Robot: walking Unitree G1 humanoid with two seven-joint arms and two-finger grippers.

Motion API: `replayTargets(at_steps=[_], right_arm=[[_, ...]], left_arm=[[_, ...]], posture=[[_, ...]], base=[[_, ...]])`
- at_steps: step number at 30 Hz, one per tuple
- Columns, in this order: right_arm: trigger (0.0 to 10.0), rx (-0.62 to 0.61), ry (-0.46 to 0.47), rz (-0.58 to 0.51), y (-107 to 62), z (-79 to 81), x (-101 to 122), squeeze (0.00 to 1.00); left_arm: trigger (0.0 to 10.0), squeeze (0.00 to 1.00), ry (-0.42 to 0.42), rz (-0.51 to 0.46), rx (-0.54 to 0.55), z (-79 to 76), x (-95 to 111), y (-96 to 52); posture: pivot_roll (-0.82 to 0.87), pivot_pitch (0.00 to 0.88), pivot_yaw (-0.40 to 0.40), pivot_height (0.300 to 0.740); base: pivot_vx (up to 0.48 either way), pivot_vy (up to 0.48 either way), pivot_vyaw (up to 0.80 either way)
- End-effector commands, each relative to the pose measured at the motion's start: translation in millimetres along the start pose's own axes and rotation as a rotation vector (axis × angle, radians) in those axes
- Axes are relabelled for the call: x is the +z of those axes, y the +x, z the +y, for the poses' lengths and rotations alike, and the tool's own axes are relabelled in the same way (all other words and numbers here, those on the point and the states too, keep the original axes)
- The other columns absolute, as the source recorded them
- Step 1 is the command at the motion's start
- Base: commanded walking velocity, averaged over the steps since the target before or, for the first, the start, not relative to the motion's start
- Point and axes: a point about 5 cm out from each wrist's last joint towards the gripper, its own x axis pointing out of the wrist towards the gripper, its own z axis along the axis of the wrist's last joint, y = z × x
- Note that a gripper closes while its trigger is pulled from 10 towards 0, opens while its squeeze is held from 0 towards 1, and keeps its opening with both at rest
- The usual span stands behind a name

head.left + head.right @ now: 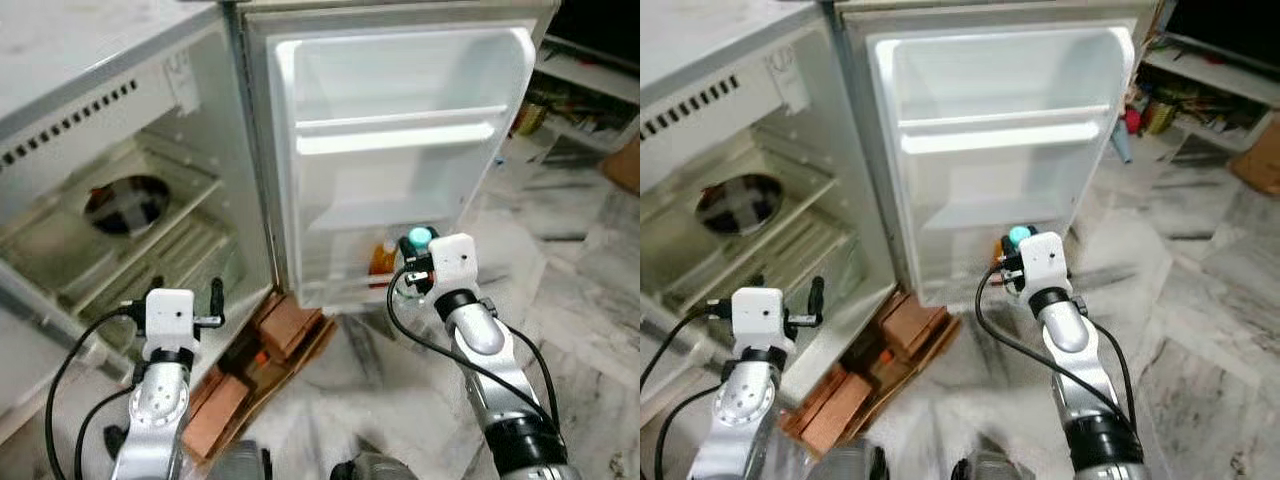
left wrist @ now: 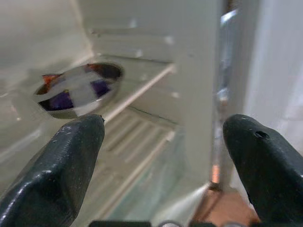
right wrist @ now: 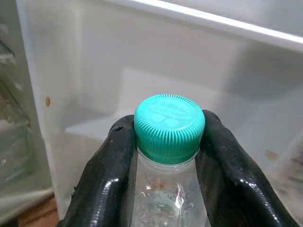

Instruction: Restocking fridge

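Note:
A small fridge stands open, its white door (image 1: 400,150) swung wide with bare upper door shelves. My right gripper (image 3: 166,156) is shut on a clear plastic bottle (image 3: 165,203) with a teal cap (image 1: 419,238), held at the door's bottom shelf. An orange bottle (image 1: 382,258) stands in that shelf beside it. My left gripper (image 2: 165,156) is open in front of the fridge's lower compartment (image 1: 160,240), holding nothing. A dark round plate (image 1: 126,204) lies on the clear shelf inside.
Brown cardboard pieces (image 1: 262,360) lie on the marble floor (image 1: 590,300) under the fridge's front edge. A low shelf with cluttered items (image 1: 1200,100) stands at the far right. The floor to the right of the door is open.

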Motion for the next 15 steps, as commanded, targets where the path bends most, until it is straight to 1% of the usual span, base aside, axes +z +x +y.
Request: replayTargets(at_steps=[1, 7, 15], right_arm=[[10.0, 0.011, 0.003, -0.028, 2.9, 4.3, 5.8, 0.00], [10.0, 0.017, -0.007, -0.015, 0.1, 6.5, 1.8, 0.00], [10.0, 0.035, 0.009, -0.021, 4.4, 12.4, 4.2, 0.00]], left_arm=[[10.0, 0.00, 0.012, 0.012, 0.028, 5.1, -1.5, 0.6], [10.0, 0.00, 0.023, 0.015, 0.046, 6.1, -1.8, 0.9], [10.0, 0.00, 0.028, 0.014, 0.059, 8.0, -1.4, 1.8]], posture=[[0.09, 0.111, -0.036, 0.740], [0.09, 0.107, -0.044, 0.740], [0.10, 0.105, -0.034, 0.740]], base=[[0.000, 0.000, 0.00], [0.000, 0.000, 0.00], [0.000, 0.000, 0.00]])
